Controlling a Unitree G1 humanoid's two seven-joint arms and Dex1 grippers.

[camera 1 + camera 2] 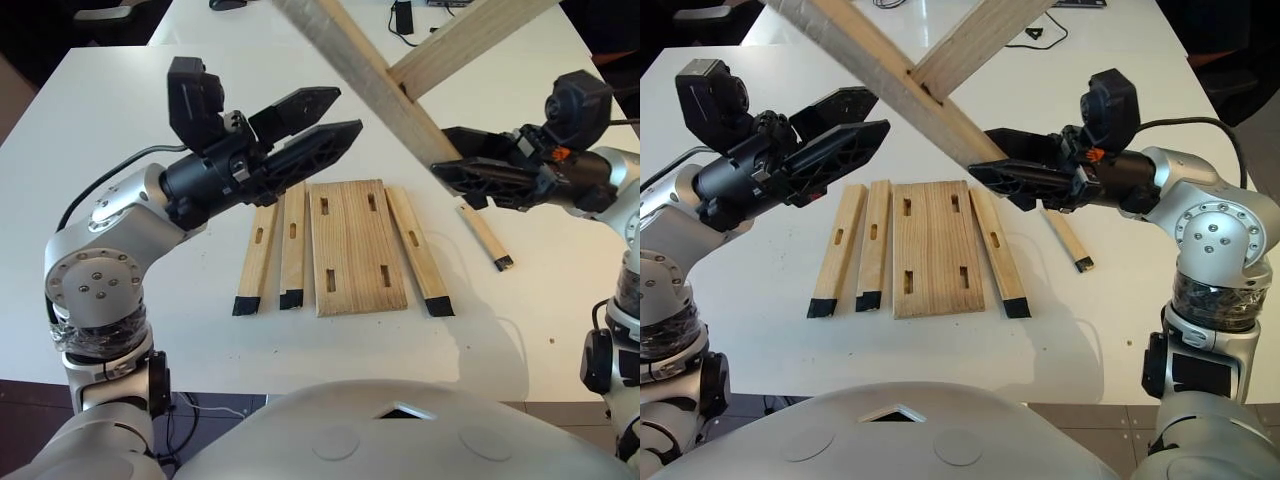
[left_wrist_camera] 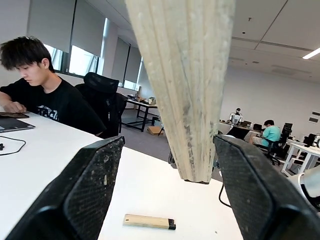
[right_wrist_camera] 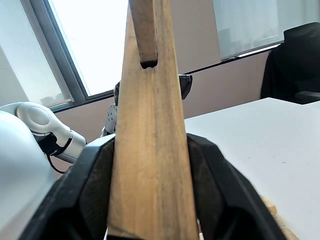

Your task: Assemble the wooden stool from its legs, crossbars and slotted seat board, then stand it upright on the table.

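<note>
I judge this an early stage: one joint is made and everything else is yet to be fitted.

My right hand is pinching a leg near its lower end, both fingers pressed to its sides, and it holds the leg slanting up over the worktop. A crossbar is seated in that leg's slot and juts away towards the far side. That is the only join I can see.

My left hand is spread and holds nothing. It hangs in the air just beside the raised leg, on my left of it. In my left wrist view the leg's end shows between the two fingers, with a gap on either side.

The count:
- **Seat board:** one seat board lies flat in the middle of the worktop, with four slots showing.
- **Legs:** four in all. One is in my grip and three lie flat – two side by side on my left of the board, and one just beside its right edge. All three have dark tips pointing towards me.
- **Crossbars:** two that I can see, one fitted and one loose short crossbar lying further to the right.

Left to do, as I judge it: join the three lying legs and the loose crossbar, seat the board, and stand the stool up.
</note>
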